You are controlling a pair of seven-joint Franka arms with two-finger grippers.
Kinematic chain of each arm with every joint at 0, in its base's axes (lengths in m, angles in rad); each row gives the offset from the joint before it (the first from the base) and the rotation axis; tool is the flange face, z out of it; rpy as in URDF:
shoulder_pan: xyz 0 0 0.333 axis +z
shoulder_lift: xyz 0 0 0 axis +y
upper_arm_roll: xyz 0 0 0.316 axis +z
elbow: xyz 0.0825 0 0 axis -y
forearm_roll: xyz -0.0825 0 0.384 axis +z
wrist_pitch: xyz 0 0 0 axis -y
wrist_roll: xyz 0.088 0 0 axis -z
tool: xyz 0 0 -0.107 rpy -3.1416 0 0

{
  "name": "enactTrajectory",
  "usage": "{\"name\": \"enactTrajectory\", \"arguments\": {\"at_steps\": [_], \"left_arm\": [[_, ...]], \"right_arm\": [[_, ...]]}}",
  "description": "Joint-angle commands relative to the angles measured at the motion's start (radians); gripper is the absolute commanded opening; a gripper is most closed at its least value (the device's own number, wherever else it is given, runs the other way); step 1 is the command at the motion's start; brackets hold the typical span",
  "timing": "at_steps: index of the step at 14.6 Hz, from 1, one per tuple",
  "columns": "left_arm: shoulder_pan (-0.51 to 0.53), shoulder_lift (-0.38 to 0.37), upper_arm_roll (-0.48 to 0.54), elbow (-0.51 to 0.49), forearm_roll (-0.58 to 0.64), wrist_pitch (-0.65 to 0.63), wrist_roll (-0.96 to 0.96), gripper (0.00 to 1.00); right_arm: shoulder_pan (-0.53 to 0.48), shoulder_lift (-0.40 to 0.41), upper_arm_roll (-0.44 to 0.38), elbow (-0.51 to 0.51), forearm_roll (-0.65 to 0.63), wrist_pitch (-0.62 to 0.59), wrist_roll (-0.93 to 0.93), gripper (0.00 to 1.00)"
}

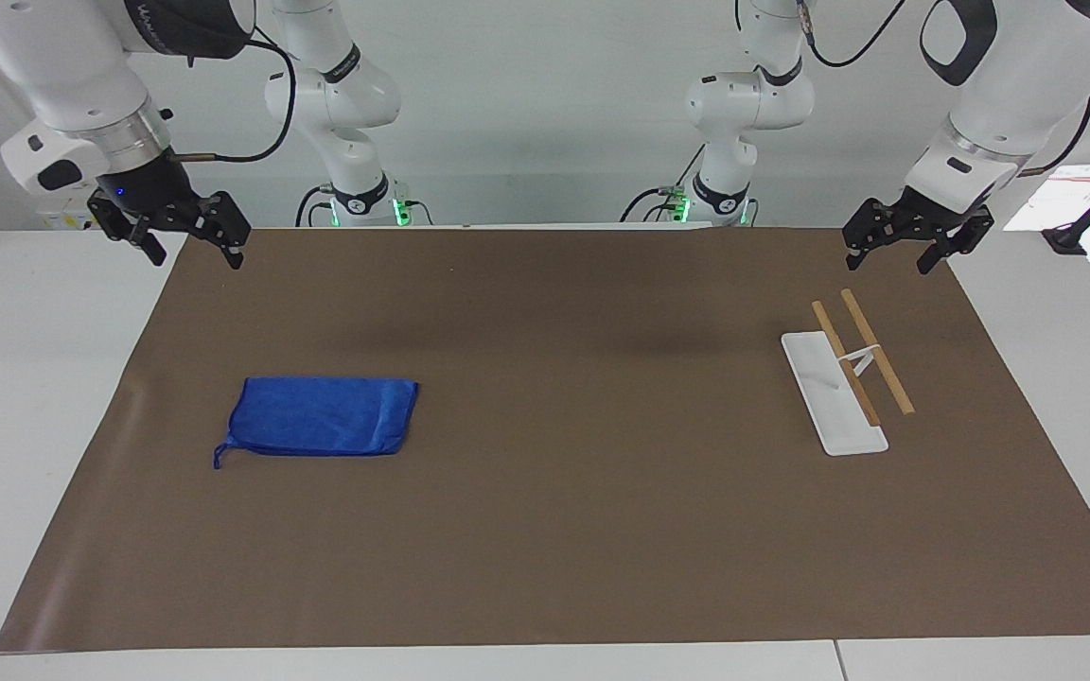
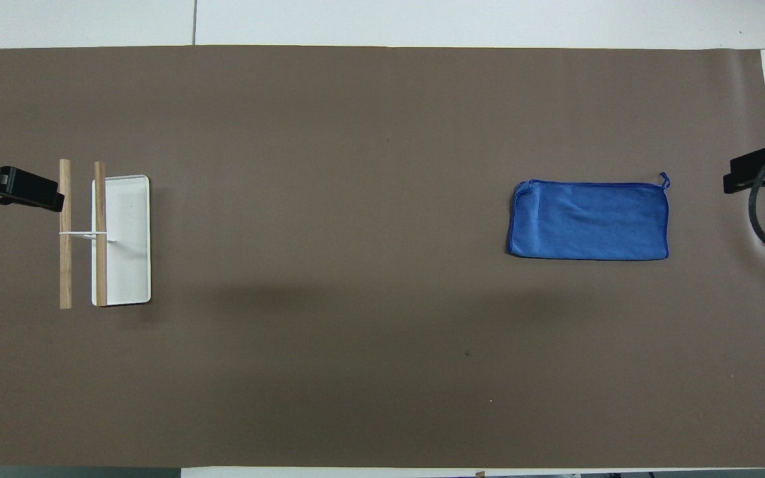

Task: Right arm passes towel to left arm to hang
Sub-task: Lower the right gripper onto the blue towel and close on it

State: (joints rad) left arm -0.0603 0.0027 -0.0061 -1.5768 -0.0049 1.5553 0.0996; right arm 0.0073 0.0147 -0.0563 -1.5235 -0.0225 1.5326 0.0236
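You have bright, even, diffuse illumination from above in both views. Two soft, blurred shadow patches lie on the brown mat (image 1: 564,530) (image 2: 382,398), visible in each view. The towel (image 1: 323,417) (image 2: 588,220) casts only a thin edge shadow. Focus is sharp throughout. You see no glare and straight edges.

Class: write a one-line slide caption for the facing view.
Folded blue towel lies untouched on the mat; right gripper and left gripper wait.
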Motion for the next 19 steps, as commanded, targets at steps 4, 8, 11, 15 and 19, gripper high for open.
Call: {"name": "enactTrajectory", "arguments": {"at_steps": [4,8,11,15,19], "left_arm": [[-0.006,-0.023,0.009,-0.028,-0.006,0.014,-0.008,1.00],[-0.006,-0.023,0.009,-0.028,-0.006,0.014,-0.008,1.00],[-0.006,-0.023,0.009,-0.028,-0.006,0.014,-0.008,1.00],[-0.006,-0.023,0.009,-0.028,-0.006,0.014,-0.008,1.00],[-0.006,-0.023,0.009,-0.028,-0.007,0.014,-0.008,1.00]], "right_arm": [[-0.016,-0.013,0.003,-0.023,0.010,0.014,-0.017,1.00],[-0.012,-0.111,0.003,-0.253,-0.008,0.181,-0.019,1.00],[-0.013,-0.234,0.003,-0.673,-0.007,0.609,-0.054,1.00],[-0.006,-0.064,0.004,-0.745,-0.007,0.889,-0.054,1.00],[-0.022,0.060,0.004,-0.765,-0.007,1.040,-0.132,1.00]]}}
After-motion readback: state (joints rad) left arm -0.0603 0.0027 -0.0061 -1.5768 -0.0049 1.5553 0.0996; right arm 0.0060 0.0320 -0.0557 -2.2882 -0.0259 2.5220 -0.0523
